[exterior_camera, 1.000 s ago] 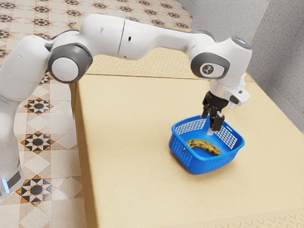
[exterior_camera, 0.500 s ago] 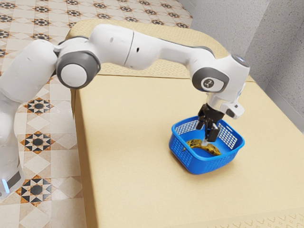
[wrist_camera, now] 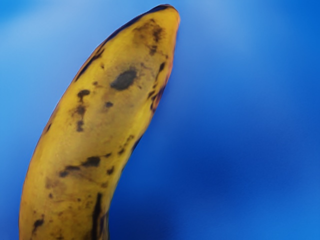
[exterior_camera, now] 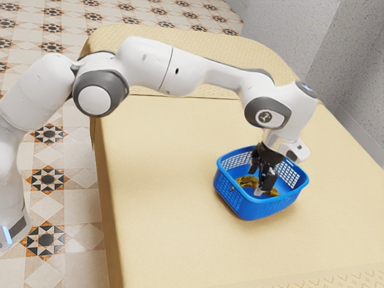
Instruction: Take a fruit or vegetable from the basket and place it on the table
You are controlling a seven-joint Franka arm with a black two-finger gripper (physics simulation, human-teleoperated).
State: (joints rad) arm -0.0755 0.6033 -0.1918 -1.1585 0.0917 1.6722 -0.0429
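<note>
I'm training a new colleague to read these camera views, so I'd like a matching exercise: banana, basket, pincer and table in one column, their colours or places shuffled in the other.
Column one
1. Banana
2. Basket
3. Pincer
4. Table

Column two
A. Blue, with openwork in its walls
B. Pale tan, underneath everything else in this list
C. Yellow with dark blotches
D. Black, reaching down inside the blue rim

Right pairs
1-C
2-A
3-D
4-B

Banana (wrist_camera: 95, 130) partly outside the wrist view
</note>
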